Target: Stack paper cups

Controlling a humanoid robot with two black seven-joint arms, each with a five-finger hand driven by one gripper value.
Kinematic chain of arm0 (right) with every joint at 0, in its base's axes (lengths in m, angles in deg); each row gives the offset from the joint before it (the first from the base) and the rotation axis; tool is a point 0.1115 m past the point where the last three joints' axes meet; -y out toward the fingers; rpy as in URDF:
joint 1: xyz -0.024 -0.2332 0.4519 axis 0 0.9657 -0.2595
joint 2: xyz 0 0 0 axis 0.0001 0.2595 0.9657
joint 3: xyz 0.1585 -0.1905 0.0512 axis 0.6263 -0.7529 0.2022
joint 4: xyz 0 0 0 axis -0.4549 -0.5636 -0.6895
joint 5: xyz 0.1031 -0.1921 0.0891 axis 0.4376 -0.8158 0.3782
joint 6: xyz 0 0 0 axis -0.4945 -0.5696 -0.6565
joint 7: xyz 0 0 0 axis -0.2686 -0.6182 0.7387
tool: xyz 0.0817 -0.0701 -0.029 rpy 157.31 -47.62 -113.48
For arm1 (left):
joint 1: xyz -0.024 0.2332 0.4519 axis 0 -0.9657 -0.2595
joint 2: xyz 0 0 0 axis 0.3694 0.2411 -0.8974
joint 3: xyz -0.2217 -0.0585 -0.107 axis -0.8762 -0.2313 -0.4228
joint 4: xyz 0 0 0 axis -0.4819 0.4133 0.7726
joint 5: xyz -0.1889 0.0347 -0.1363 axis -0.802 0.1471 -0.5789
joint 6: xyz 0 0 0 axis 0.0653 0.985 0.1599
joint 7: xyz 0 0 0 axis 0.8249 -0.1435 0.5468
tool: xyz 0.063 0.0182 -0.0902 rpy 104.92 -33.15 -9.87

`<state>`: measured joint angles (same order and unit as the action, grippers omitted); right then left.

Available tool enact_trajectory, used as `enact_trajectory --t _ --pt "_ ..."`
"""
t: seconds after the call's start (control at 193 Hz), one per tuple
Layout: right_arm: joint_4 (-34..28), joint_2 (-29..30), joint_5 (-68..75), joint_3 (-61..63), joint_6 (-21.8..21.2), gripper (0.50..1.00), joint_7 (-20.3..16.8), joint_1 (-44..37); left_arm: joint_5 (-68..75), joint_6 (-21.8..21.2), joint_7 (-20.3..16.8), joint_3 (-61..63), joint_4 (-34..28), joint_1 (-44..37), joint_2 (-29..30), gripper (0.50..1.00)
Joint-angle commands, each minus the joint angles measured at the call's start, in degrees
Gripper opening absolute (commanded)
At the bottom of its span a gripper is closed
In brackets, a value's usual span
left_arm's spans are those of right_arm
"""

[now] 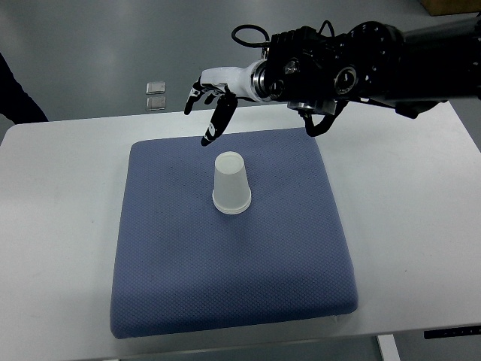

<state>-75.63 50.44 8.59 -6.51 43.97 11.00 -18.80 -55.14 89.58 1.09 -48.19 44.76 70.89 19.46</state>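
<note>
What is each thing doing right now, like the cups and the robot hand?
paper cups: upside down, nested in one stack on the cushion.
right hand: open, holding nothing, hovering behind the cups.
blue cushion: lying flat on the white table.

A single camera looks steeply down from the robot's own side onto a white table (68, 226), which fills most of the picture. A blue cushion pad (233, 256) sits at the centre, its whole outline in view, so the camera stands at a moderate height. Grey floor shows beyond the table's far edge, from ten to two o'clock. The right arm (376, 60) enters from the edge at two o'clock, large and close to the lens. At six o'clock the table's near edge is in view. No second view exists to compare.
</note>
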Motion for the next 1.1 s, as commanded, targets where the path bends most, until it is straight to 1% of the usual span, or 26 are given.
enact_trajectory --t 0.0,0.083,0.254,0.337,0.389,0.472,0.561,0.68,0.794,0.872,0.992,1.095 --pt "4.0 -5.1 0.0 6.2 0.3 0.911 0.2 5.4 0.0 0.0 0.0 0.0 0.0 0.0 0.0 1.000" --pt "6.8 -10.0 0.4 13.7 0.7 0.911 0.4 10.7 0.0 0.0 0.0 0.0 0.1 0.0 0.0 1.000" --pt "12.6 -16.2 8.6 29.9 1.8 0.911 1.2 22.1 0.0 0.0 0.0 0.1 0.3 0.0 0.0 1.000" --pt "15.0 -17.6 10.6 36.2 1.4 0.911 1.3 26.9 0.0 0.0 0.0 0.1 0.3 0.0 0.0 1.000" --pt "16.8 -18.1 11.2 42.4 1.3 0.913 2.3 31.2 0.0 0.0 0.0 0.1 0.4 0.0 0.0 1.000" --pt "18.4 -18.1 11.3 51.0 1.2 0.913 5.3 37.2 0.0 0.0 0.0 0.1 0.5 0.0 0.0 1.000" --pt "18.8 -17.8 11.3 58.5 1.1 0.913 7.6 42.4 0.0 0.0 0.0 0.1 0.7 0.0 0.0 1.000" --pt "19.0 -16.5 11.1 66.0 0.6 0.915 8.4 49.1 0.0 0.1 0.0 0.1 0.8 0.0 0.0 1.000" --pt "19.8 -13.9 11.0 69.2 -2.0 0.915 9.6 53.3 0.0 0.1 0.0 0.1 0.6 0.0 0.0 1.000" --pt "21.3 -11.9 11.1 70.7 -4.2 0.915 12.0 55.6 0.0 0.0 0.0 0.1 0.4 0.0 0.0 1.000" --pt "23.1 -10.1 11.2 73.0 -5.3 0.915 14.0 57.7 0.0 0.1 0.0 0.1 0.4 0.0 0.0 1.000" --pt "23.4 -9.1 11.2 75.2 -6.5 0.917 14.8 59.7 0.0 0.1 0.0 0.1 0.6 0.0 0.0 1.000"
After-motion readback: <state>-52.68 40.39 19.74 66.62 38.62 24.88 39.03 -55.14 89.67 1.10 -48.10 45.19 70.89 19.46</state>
